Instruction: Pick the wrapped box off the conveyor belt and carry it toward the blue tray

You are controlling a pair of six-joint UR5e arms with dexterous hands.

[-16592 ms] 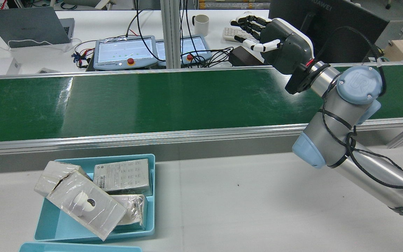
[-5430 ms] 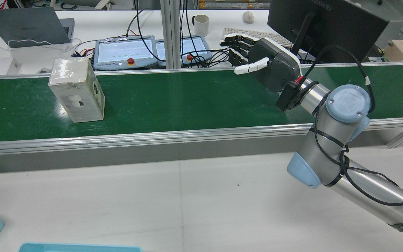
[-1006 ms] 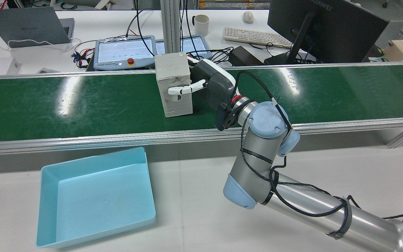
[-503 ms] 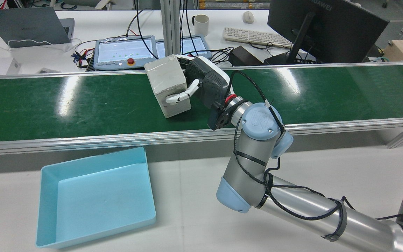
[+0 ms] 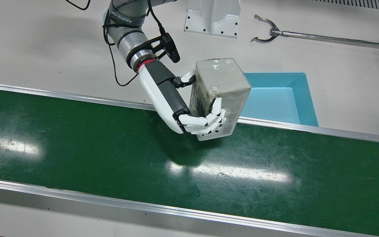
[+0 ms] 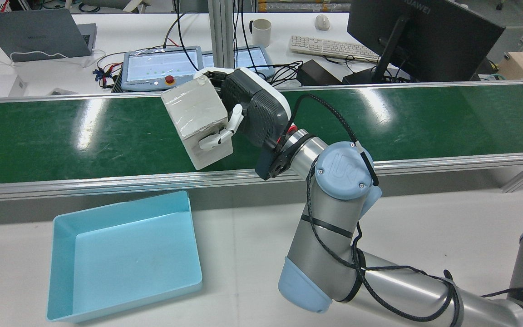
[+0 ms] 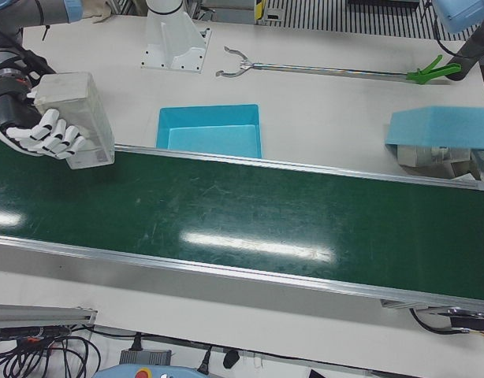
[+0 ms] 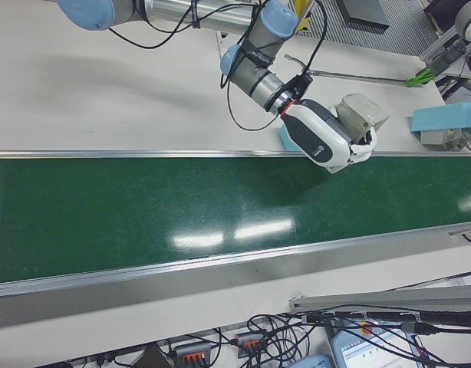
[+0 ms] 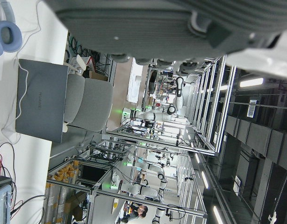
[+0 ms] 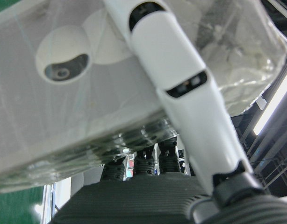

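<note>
The green conveyor belt (image 6: 107,131) runs the whole width of the station in front of me, its metal rails on either side, and behind it, on the white table (image 6: 243,254) nearer my base, sits the blue tray (image 6: 125,254), bare inside and lying flat. My right arm (image 6: 334,213) reaches from the table out over the near rail, and my right hand (image 5: 189,108) is wrapped around the wrapped box (image 5: 220,89): my fingers (image 5: 209,120) curl across one broad face while the thumb presses the opposite face, so the box is clamped between them. The box hangs clear of the belt, tilted, with its top leaning toward the tray side; in the front view it sits over the rail, half over the belt's edge and half over the near corner of the tray, though well above both. In the right hand view the clear film on the box (image 10: 111,84) wrinkles under my thumb, and a printed white camera shows on the face beneath it. Farther along the table a long grabber tool (image 5: 308,34) lies well apart from everything I hold. My left hand shows only as a dark underside at the top of its own view (image 9: 171,28), and I cannot tell how its fingers are set.
</note>
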